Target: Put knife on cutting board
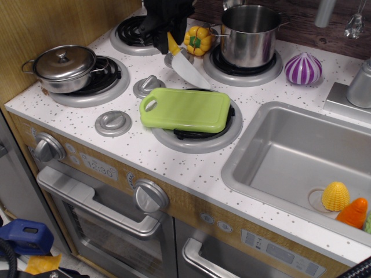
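Knife (184, 63) hangs tilted above the counter, its yellow handle pinched in the black gripper (165, 39) — jaws closed on it — and its pale blade slanting down toward the green cutting board (185, 109) without touching it. That board lies on the front burner (197, 139), between a lidded pan (62, 66) and the sink (301, 156). A yellow pepper (199, 39) sits just behind the knife, beside the tall pot (250, 33).
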`<state>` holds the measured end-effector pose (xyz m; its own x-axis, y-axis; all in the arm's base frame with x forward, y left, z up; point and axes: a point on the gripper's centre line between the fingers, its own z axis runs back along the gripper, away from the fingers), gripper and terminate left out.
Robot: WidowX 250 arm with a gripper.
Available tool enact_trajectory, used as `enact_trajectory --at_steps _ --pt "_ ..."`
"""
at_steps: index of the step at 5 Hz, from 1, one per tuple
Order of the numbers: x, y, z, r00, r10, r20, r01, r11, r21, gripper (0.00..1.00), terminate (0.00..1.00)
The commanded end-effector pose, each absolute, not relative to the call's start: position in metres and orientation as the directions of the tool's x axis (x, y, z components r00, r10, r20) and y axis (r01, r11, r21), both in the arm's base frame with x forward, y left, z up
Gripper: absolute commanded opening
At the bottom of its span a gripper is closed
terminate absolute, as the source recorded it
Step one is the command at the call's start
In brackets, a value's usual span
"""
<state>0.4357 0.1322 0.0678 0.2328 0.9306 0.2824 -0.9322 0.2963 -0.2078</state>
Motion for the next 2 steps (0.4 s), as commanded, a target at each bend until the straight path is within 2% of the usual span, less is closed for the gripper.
enact_trajectory --at_steps 1,2 --pt "0.42 0.127 0.137 0.145 0.926 0.348 -0.925 0.252 -0.285 0.0 0.0" --pt "0.405 0.121 0.152 0.107 0.935 0.339 -0.938 0.207 -0.276 0.0 0.0"
